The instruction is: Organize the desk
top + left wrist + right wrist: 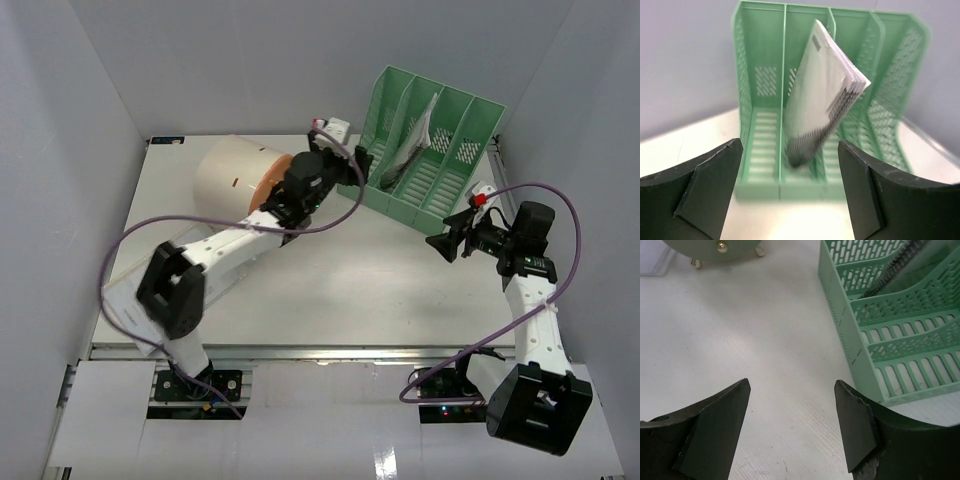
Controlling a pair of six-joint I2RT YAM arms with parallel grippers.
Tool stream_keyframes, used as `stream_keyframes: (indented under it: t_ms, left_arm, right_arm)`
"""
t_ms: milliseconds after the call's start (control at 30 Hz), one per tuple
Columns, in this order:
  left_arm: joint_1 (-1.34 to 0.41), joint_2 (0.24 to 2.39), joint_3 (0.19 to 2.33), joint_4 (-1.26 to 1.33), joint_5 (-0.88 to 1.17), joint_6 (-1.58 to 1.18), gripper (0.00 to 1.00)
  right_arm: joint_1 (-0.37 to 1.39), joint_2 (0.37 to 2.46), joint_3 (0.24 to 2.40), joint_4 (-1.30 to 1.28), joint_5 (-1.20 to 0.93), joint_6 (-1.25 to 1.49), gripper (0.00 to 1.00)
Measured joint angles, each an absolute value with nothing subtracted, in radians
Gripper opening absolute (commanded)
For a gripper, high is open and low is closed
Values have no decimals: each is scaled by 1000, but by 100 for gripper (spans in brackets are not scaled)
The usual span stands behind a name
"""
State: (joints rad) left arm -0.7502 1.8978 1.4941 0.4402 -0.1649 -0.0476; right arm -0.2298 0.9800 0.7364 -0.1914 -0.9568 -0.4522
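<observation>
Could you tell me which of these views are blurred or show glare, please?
Left wrist: the notebook in the green rack is smeared and soft, while the left gripper's fingers look crisp. Right wrist: mostly sharp. Top external: a soft bright sheen on the desk, no hard shadows.

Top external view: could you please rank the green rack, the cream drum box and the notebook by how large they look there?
1. rack, clearly the largest.
2. drum box, smaller, though the left arm hides part of it.
3. notebook, the smallest, leaning inside the rack.
</observation>
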Motion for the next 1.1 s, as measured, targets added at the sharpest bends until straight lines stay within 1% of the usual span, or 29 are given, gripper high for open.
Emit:
stream_keyframes:
  t_ms: [167,267,333,400,433,567,667,767,867,967,1100]
  left_arm:
    - [-748,1379,1153,359,-186,-169,91]
    - [-743,1145,974,301,-206,-216,92]
    - [-737,1027,881,225,-237,-249,92]
    - [-729,910,794,99,-278,-283,92]
    - [-726,848,760,36,-296,-302,92]
    - [-720,618,698,-143,-354,-374,94]
    - [-719,452,683,-230,-400,-436,95]
    - [-719,336,678,-299,-465,-490,95]
    - [-718,292,679,-366,-527,-522,95]
    - [-717,265,683,-428,-564,-525,95]
    - [-717,208,690,-477,-588,-524,95]
  right_arm:
    - [-203,1013,737,-245,-1039,-495,82]
    - [-111,1022,739,-286,-1042,-542,85]
    - [7,1024,739,-306,-1018,-586,90]
    - [158,1034,739,-315,-991,-634,96]
    - [241,1040,739,-316,-974,-663,97]
    - [526,1091,749,-299,-849,-758,98]
    - [748,1213,802,-272,-696,-793,96]
    - [906,1385,897,-215,-533,-756,89]
    - [974,1577,1029,-159,-458,-613,81]
    - [985,1733,1126,-60,-402,-404,81]
    - [984,1826,1140,62,-361,-145,85]
